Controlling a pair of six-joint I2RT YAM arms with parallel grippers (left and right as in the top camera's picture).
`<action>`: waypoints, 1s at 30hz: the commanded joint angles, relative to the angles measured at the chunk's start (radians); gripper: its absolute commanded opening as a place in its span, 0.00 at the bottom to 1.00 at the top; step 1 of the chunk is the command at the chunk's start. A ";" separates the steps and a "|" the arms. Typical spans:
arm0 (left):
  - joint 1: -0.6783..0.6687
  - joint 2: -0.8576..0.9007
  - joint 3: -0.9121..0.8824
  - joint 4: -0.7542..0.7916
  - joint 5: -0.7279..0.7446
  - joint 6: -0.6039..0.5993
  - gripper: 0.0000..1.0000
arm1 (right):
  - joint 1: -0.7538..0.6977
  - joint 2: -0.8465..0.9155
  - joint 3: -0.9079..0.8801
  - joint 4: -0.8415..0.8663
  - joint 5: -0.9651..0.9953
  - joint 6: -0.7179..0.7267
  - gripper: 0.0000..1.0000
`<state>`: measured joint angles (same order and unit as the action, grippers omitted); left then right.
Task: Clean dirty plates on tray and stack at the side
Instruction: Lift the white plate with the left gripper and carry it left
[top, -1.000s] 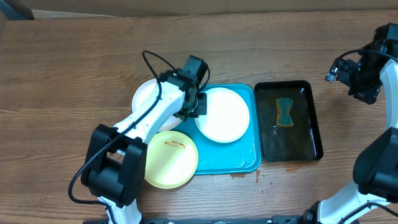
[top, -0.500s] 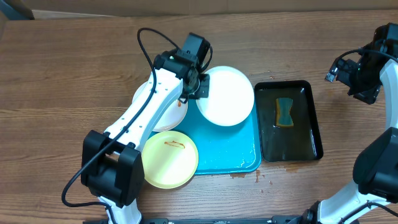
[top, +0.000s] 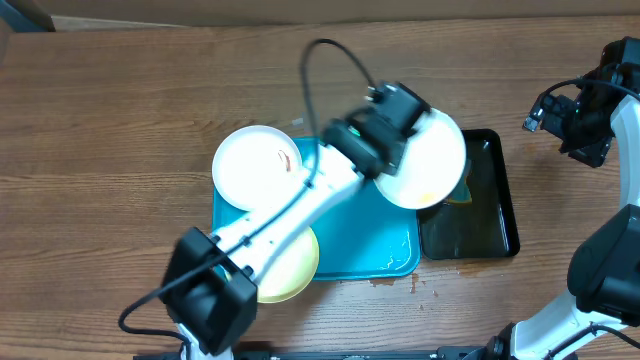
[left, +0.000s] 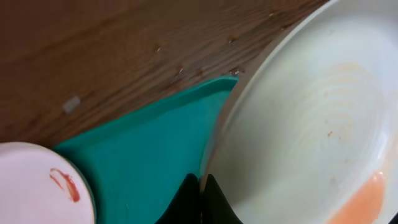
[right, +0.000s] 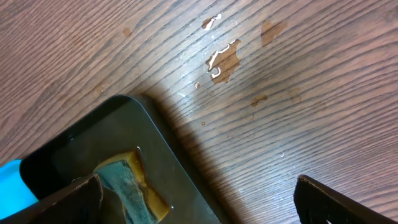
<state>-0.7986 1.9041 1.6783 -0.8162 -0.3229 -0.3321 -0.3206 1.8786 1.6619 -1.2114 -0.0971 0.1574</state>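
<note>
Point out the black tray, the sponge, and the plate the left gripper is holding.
black tray (top: 492, 218), overhead view, bare floor
sponge (right: 124, 182), right wrist view, teal top
held plate (top: 436, 156), overhead view, centre

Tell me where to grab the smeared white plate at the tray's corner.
Pinch the smeared white plate at its rim, one finger above and one below, coming from its far-left edge. It lies flat and thin, and there it seems to overhang the turquoise tray's raised corner, leaving room beneath.
</note>
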 joint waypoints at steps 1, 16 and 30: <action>-0.107 -0.005 0.028 0.035 -0.320 0.073 0.04 | -0.002 -0.014 0.006 0.006 -0.001 0.007 1.00; -0.436 -0.004 0.028 0.328 -0.893 0.486 0.04 | -0.002 -0.014 0.006 0.006 -0.001 0.007 1.00; -0.476 -0.004 0.028 0.483 -0.974 0.668 0.04 | -0.002 -0.014 0.006 0.006 -0.001 0.007 1.00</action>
<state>-1.2766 1.9045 1.6802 -0.3401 -1.2545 0.3145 -0.3206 1.8786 1.6619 -1.2106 -0.0971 0.1574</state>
